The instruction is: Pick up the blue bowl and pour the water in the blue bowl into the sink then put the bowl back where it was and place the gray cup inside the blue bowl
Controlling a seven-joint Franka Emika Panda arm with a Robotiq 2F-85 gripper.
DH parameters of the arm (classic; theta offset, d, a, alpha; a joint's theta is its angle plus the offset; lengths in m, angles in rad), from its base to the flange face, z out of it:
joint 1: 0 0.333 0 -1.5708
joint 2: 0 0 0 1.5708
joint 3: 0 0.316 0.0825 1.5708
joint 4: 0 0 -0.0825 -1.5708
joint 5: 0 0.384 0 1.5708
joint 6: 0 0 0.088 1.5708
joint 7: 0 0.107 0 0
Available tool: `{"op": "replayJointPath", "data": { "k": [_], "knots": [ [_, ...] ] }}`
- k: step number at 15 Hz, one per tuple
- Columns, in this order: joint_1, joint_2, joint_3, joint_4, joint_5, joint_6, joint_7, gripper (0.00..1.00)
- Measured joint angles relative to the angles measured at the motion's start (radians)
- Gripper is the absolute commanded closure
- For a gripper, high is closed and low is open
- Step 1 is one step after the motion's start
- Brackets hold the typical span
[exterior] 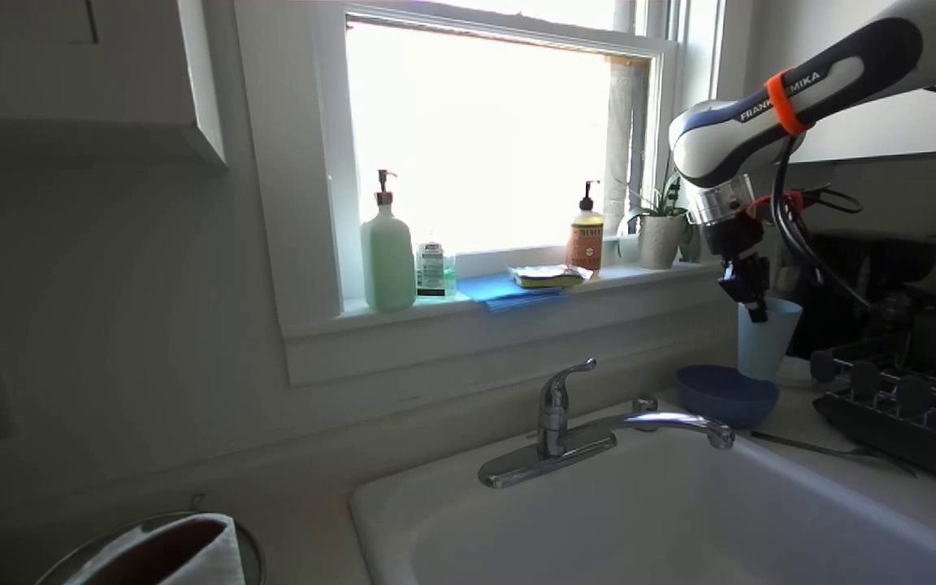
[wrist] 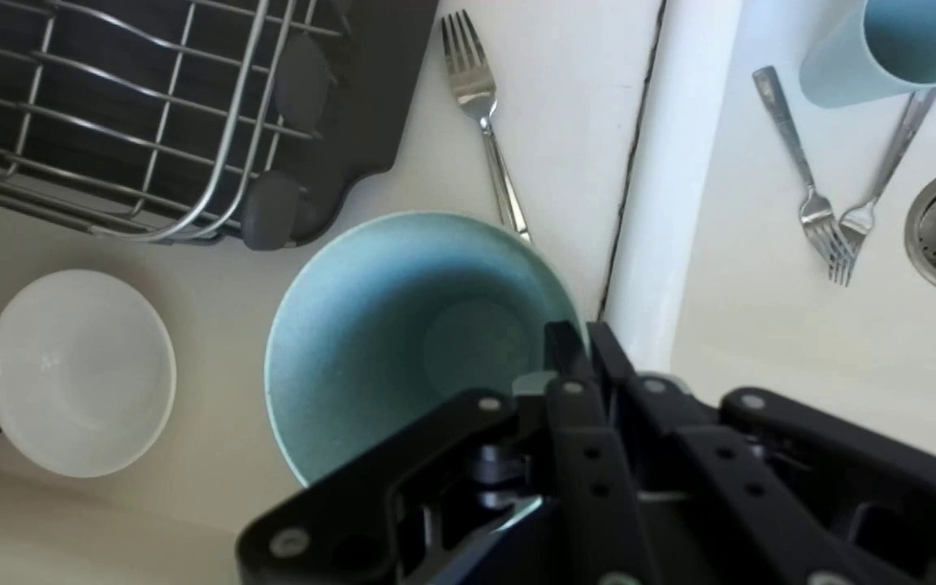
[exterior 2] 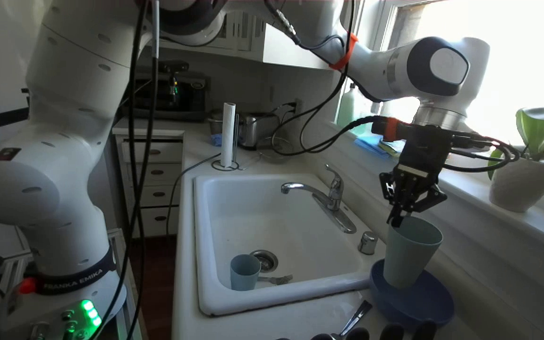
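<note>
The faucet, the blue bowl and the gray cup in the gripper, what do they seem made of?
Faucet: metal, probably chrome-plated; it is polished, with bright, mirror-like highlights.
Blue bowl: likely plastic, matte, as its even color shows no sharp glints.
Gray cup, in the gripper: matte, with soft shading inside; plastic seems likely, but the look cannot settle it.

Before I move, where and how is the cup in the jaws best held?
Likely grip the cup by its rim, on the side toward the sink, from above: it opens upward and its wall looks thin, so the jaws can straddle it, as they now do.
</note>
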Motion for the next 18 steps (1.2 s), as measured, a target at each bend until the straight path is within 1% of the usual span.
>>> {"op": "replayJointPath", "data": {
  "k": [9,14,15,16,17,18],
  "knots": [
    [-0.044,0.171,0.029,0.154,0.033,-0.007,-0.097,0.99],
    [-0.048,0.245,0.032,0.224,0.033,-0.05,-0.113,0.98],
    [-0.049,0.257,0.032,0.238,0.033,-0.059,-0.115,0.71],
    [-0.05,0.268,0.033,0.252,0.033,-0.068,-0.118,0.7],
    [-0.05,0.279,0.033,0.266,0.033,-0.076,-0.119,0.65],
    [-0.051,0.288,0.033,0.279,0.033,-0.082,-0.12,0.57]
  ]
}}
